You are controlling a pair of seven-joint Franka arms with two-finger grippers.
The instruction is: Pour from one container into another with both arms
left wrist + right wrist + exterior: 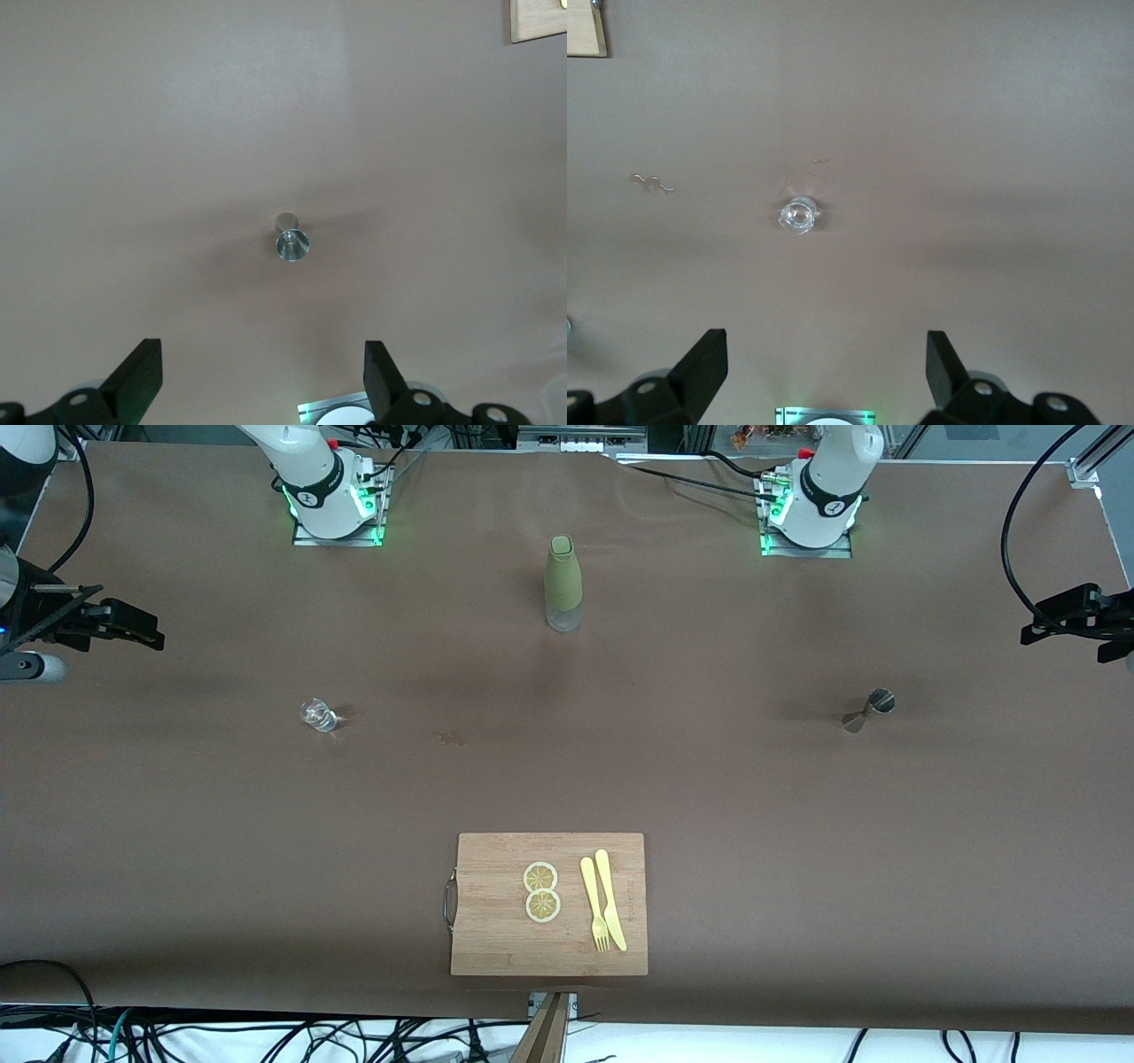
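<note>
1. The left gripper (263, 381) hangs high over the table near the edge at the left arm's end. Its fingers are spread wide and hold nothing. It looks straight down on the jigger (291, 241), which I judge is the reason for this pose: the arm is lined up for a descent onto it.

2. The right gripper (826, 372) is placed the same way over the table edge at the right arm's end, fingers spread and empty, with the glass tumbler (797, 215) below it.

3. The jigger (869, 710) stands on the bare table toward the left arm's end. It is small, silver, with two cones joined at a narrow waist, and its open mouth faces up.

4. The tumbler (317, 715) stands toward the right arm's end, well apart from the jigger. It is short, round and clear.

5. Between the arm bases stands an olive-green bottle (563, 583). Near the table edge closest to the front camera lies a wooden cutting board (496, 939).
</note>
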